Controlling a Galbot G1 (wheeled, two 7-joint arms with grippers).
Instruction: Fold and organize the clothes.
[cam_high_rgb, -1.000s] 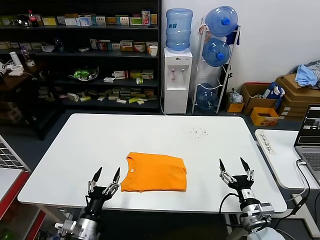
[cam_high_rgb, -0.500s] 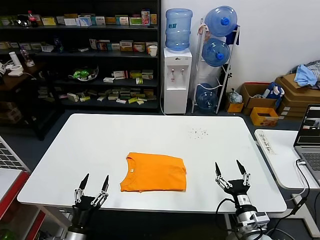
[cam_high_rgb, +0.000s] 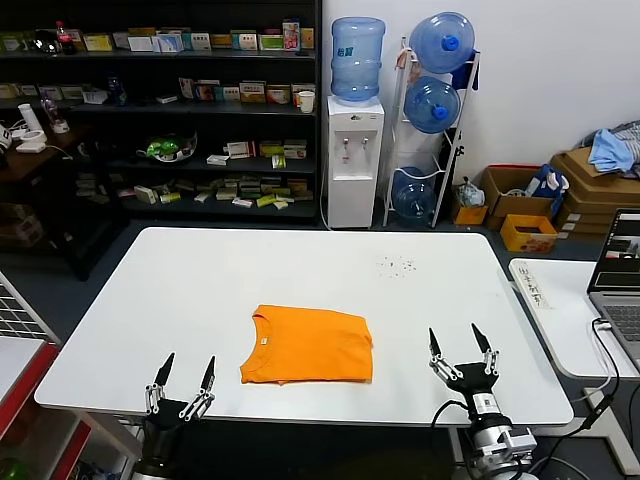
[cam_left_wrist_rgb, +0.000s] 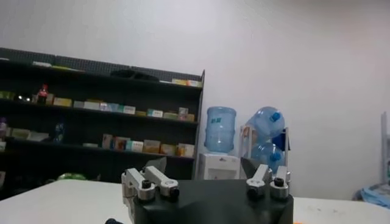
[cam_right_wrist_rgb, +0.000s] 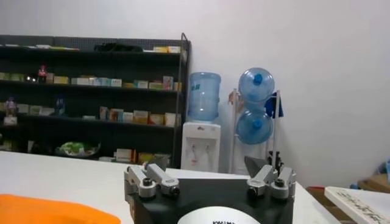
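Observation:
The clothes are one bright orange T-shirt (cam_high_rgb: 308, 344), folded into a neat rectangle near the front middle of the white table (cam_high_rgb: 300, 270). Its collar points left. In the right wrist view an edge of the T-shirt (cam_right_wrist_rgb: 49, 210) shows low in the picture. My left gripper (cam_high_rgb: 184, 364) stands open at the table's front edge, left of the shirt, fingers pointing forward and holding nothing. My right gripper (cam_high_rgb: 458, 340) stands open at the front edge, right of the shirt, also empty. The left wrist view shows the open left gripper (cam_left_wrist_rgb: 204, 165) and no shirt.
A side table with a laptop (cam_high_rgb: 618, 290) stands to the right. Behind the table are a water dispenser (cam_high_rgb: 356, 130), a rack of water bottles (cam_high_rgb: 432, 110), dark shelves (cam_high_rgb: 160, 110) and cardboard boxes with a light blue cloth (cam_high_rgb: 610, 150).
Both grippers have drawn back from the shirt toward the table's front edge, the left one farther. The shirt has not moved.

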